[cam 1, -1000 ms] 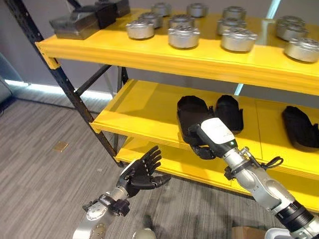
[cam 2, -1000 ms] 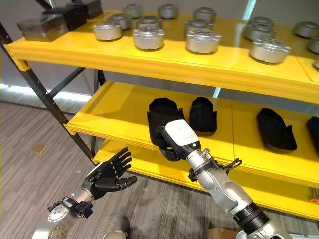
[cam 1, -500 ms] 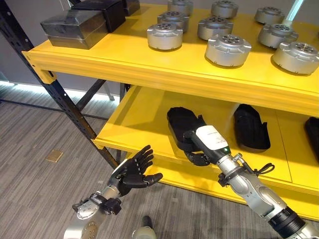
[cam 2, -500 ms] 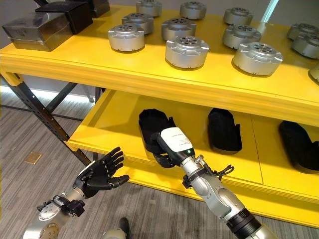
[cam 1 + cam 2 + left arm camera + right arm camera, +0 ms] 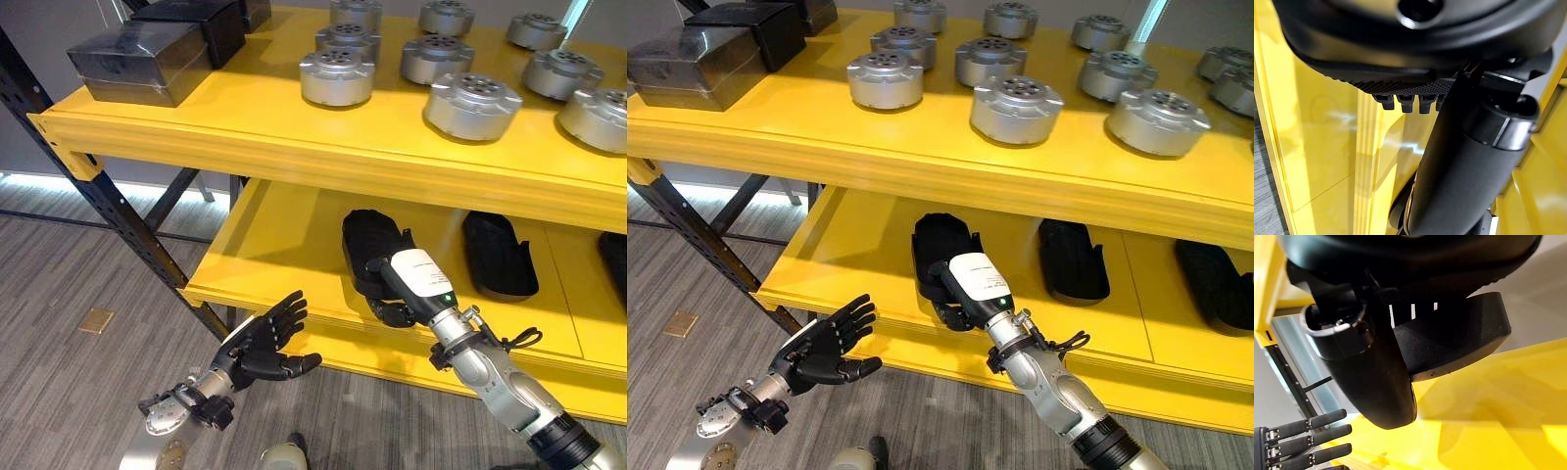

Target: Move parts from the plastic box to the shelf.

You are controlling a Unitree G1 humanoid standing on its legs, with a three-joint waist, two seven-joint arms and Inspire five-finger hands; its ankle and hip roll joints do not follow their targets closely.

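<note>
A black moulded part (image 5: 366, 238) is held just over the front of the yellow middle shelf (image 5: 284, 235). My right hand (image 5: 397, 294) is shut on its near end. The hand's white cover (image 5: 978, 278) sits on top and the fingers curl underneath. In the right wrist view the black part (image 5: 1459, 338) shows between the thumb (image 5: 1376, 382) and the fingers, just over the yellow board. My left hand (image 5: 263, 343) hovers open, holding nothing, below and in front of the shelf's front edge, left of the right hand.
Two more black parts (image 5: 1073, 259) (image 5: 1215, 284) lie further right on the middle shelf. The top shelf (image 5: 294, 137) carries several silver round parts (image 5: 338, 78) and dark boxes (image 5: 147, 64). A dark slanted upright (image 5: 118, 211) stands at the shelf's left end.
The camera has moved, so the whole picture has shifted. My right hand keeps hold of the black part at the middle shelf. The open left hand has moved a short way.
</note>
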